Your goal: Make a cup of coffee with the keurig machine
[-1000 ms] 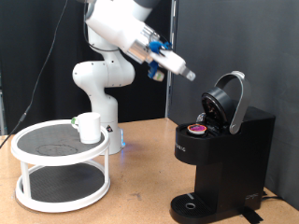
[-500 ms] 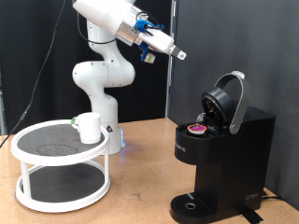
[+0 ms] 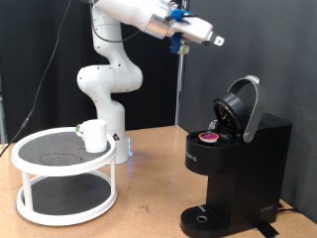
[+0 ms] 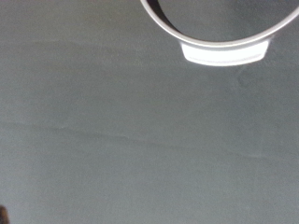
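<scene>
Your pincer [image 3: 217,42] hangs high above the keurig machine [image 3: 236,164], nothing visibly in it; it is open. The machine stands upright at the desk's [image 3: 149,188] right edge, lid raised (pod seated inside). The cup [image 3: 94,135] waits upright on the white stand [image 3: 65,178], right edge.
</scene>
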{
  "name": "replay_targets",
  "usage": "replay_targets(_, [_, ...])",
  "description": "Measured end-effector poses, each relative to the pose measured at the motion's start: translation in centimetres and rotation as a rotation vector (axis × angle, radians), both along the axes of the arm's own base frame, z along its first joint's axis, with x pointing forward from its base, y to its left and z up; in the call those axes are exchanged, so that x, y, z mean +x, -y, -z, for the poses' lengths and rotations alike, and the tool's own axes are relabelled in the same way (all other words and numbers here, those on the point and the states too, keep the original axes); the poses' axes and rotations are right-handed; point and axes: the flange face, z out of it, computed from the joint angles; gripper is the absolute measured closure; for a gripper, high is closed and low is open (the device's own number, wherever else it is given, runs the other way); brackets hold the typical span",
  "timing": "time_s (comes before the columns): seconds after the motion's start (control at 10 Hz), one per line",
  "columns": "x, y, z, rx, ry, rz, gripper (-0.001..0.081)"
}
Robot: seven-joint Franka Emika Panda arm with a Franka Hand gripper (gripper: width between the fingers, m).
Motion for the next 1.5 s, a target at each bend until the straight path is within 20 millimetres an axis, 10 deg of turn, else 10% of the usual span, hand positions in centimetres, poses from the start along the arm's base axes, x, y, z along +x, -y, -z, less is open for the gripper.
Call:
replay_targets(0.3, [1.1,-4.4,-1.2,-0.129,-0.037,0.032,0.0072])
replay_targets(0.8, [1.9,-6.0,-1.4,-0.139,-0.026,0.025,0.0072])
replay_targets(1.5, [3.4,-16.4,-1.2,-0.253,-0.072,-0.078,0.0072])
